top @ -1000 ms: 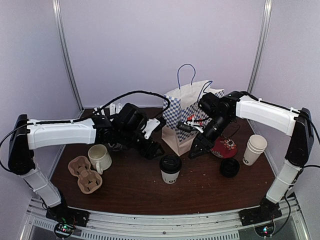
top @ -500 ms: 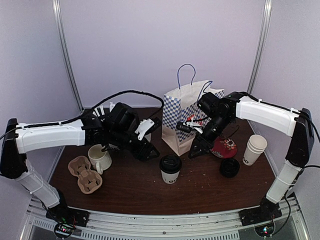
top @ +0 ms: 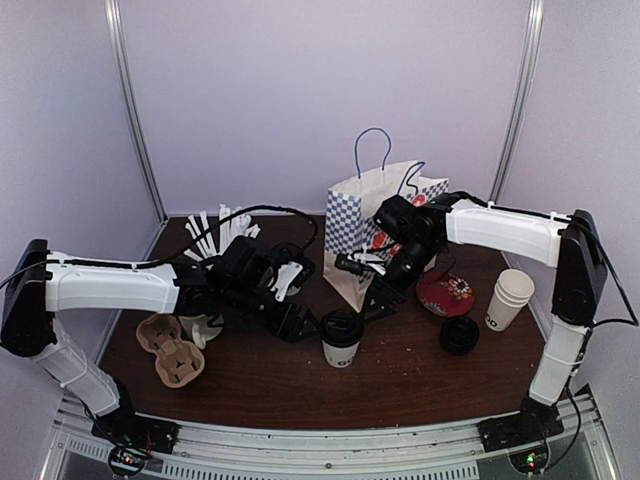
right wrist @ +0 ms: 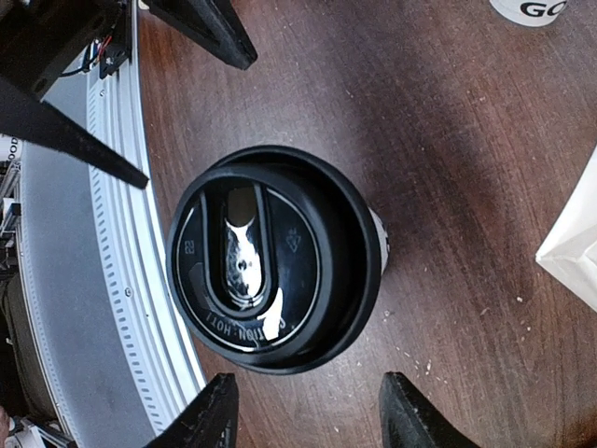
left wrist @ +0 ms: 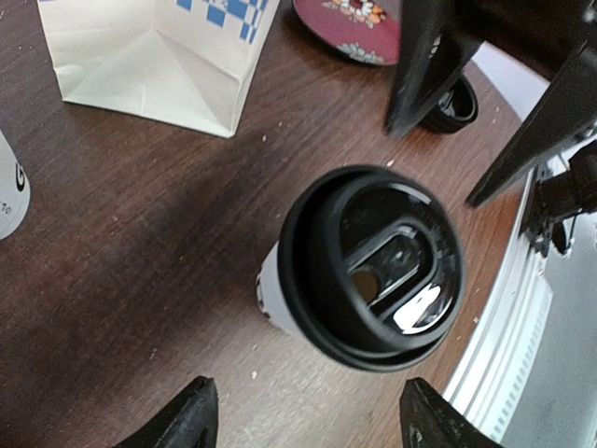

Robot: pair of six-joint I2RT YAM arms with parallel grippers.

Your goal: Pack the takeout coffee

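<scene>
A white paper coffee cup with a black lid stands at the middle of the brown table. It shows from above in the left wrist view and in the right wrist view. My left gripper is open and empty, just left of the cup, its fingertips wide apart. My right gripper is open and empty, just right of and behind the cup, its fingertips apart. A stack of lidless white cups stands at the right.
A checked paper bag with a blue handle stands behind the cup. A red patterned dish and a loose black lid lie at right. A cardboard cup carrier, a cream mug and white straws are at left.
Both arms have come down and in toward the lidded cup: the left gripper moved back, the right gripper moved left. The cup has not moved.
</scene>
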